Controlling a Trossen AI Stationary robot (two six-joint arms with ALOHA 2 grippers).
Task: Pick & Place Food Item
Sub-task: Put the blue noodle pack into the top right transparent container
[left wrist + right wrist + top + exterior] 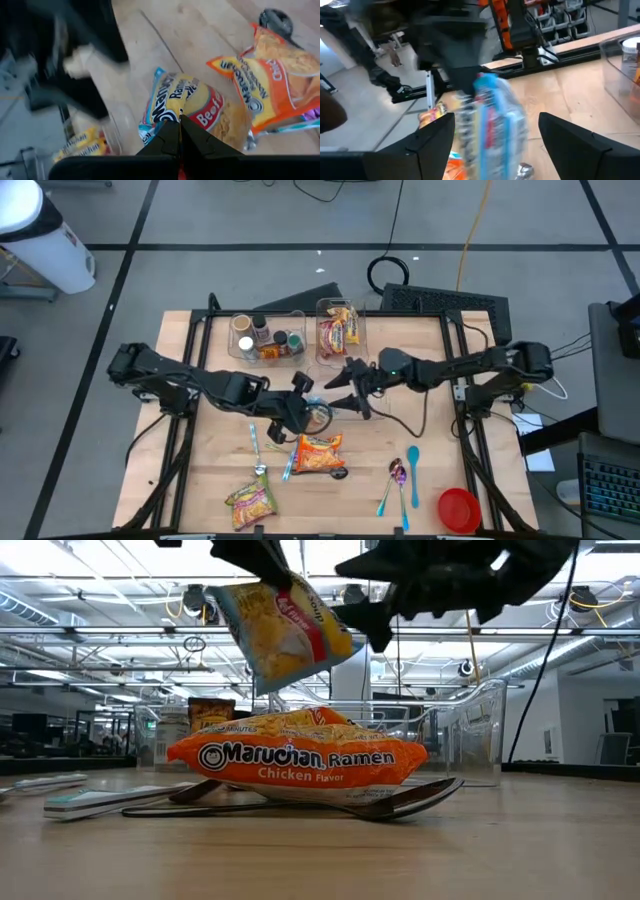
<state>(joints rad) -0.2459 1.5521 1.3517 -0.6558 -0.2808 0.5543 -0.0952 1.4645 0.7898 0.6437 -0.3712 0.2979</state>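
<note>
A blue-and-yellow beef ramen packet [285, 630] hangs in the air over the table's middle, with my left gripper [179, 134] shut on it. Below it an orange chicken ramen packet [295, 758] lies flat on a spoon [400, 802] on the table. My right gripper [497, 135] stands open beside the hanging packet [490, 112]. Its fingers stand on either side of the packet's edge, apart from it. In the high view the two grippers meet mid-table, left [300, 412] and right [345, 385]. My left gripper pinches one end edge of the beef packet [176, 119] between its two shut fingers. The fingers slant down from above, from the table's left. The packet hangs tilted below them [290, 650], lifted clear of the table and of the orange packet.
Two clear bins stand at the far edge, one [265, 338] with bottles, one [340, 330] with ramen packets. A yellow-green packet [252, 500] lies near left. Spoons [400, 480] and a red bowl [458, 508] lie near right.
</note>
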